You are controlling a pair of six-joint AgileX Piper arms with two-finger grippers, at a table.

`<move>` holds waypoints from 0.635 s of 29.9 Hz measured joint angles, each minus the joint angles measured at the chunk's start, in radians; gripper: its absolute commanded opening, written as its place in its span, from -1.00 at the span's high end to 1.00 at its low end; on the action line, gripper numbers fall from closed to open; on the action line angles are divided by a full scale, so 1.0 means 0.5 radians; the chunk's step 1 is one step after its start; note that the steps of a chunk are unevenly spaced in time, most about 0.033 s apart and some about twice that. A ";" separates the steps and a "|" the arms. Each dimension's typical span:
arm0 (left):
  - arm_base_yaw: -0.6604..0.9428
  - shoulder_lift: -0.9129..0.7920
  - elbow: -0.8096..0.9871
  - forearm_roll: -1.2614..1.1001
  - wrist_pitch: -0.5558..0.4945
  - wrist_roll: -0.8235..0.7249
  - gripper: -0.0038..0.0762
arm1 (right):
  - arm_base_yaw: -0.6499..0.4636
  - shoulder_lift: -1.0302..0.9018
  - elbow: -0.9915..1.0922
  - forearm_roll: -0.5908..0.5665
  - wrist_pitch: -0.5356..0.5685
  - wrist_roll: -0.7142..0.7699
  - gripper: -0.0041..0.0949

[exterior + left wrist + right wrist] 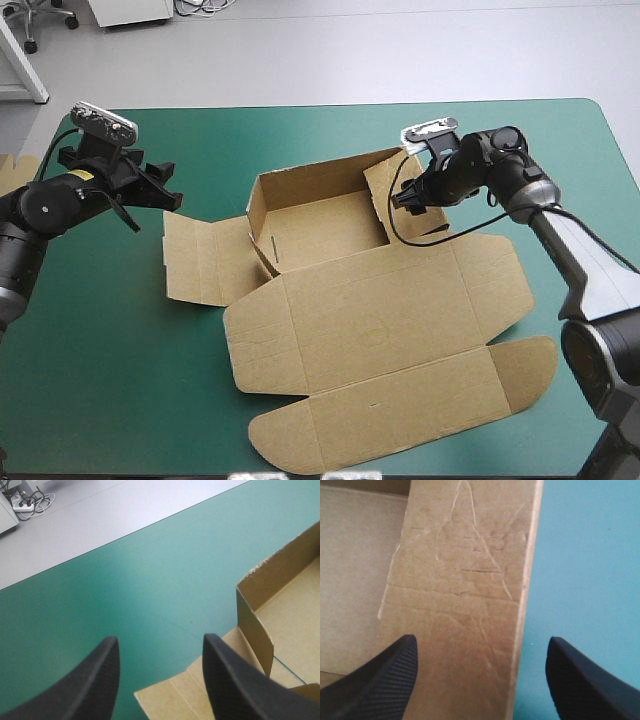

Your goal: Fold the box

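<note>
The brown box [330, 225] lies mid-table. Its back and left walls are raised around the tray, and its lid [370, 320] is flat toward the near edge. A side flap [198, 262] lies flat to the left. My right gripper [407, 198] is open over the box's right wall panel [392, 185]. In the right wrist view this creased panel [460, 605] lies between the spread fingers of the right gripper [480, 680]. My left gripper [165, 195] hovers open, left of the box and apart from it. Ahead of the left gripper [160, 680] stands the raised left corner [255, 610].
The teal-green cover [110, 350] is bare to the left and along the far edge. An edge of more brown board [12, 168] shows at the table's left edge. Rounded lid flaps [400, 410] reach toward the near edge.
</note>
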 measured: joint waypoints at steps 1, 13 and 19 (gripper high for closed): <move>0.000 0.000 0.000 0.000 0.000 0.000 -0.02 | 0.000 0.053 -0.022 0.000 0.010 0.000 -0.45; 0.000 0.000 0.000 0.000 0.012 0.000 -0.01 | 0.000 0.342 -0.340 -0.011 0.071 0.055 -0.09; 0.000 0.000 0.000 0.002 0.021 -0.002 -0.01 | 0.000 0.503 -0.547 -0.074 0.267 0.055 0.04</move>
